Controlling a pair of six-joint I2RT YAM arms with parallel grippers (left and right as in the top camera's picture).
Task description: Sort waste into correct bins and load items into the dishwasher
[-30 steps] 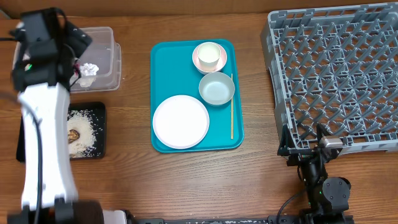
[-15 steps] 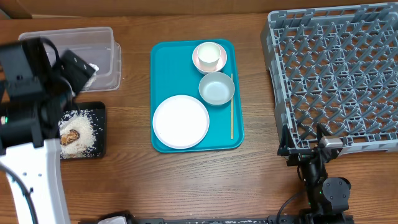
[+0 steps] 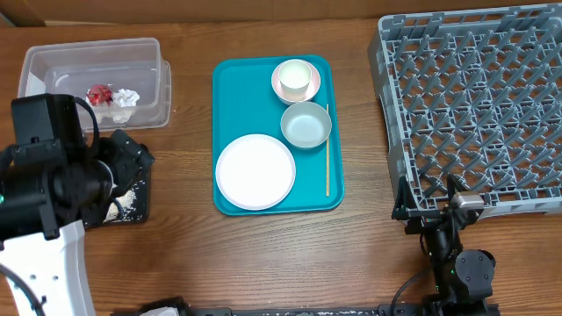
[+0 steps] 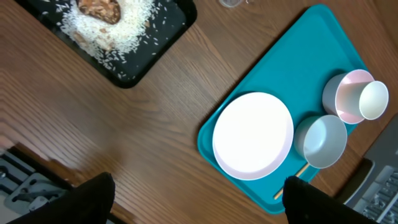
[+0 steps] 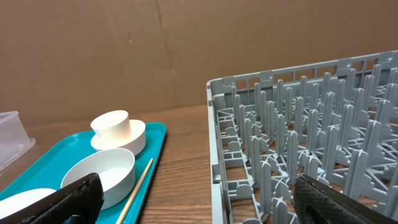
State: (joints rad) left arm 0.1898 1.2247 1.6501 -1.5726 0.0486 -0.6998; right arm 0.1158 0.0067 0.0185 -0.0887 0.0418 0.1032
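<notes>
We find the left gripper [image 4: 199, 198] spread wide and empty near the black tray [image 4: 168, 31], the right gripper [image 5: 205, 202] spread too beside the dish rack [image 5: 214, 149], the red wrapper [image 3: 98, 93] lying in the clear tub [image 3: 61, 70].

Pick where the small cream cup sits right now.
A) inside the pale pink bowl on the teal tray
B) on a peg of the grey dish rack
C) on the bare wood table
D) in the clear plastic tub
A: the small cream cup stands inside the pale pink bowl, at the far end of the teal tray.
</notes>
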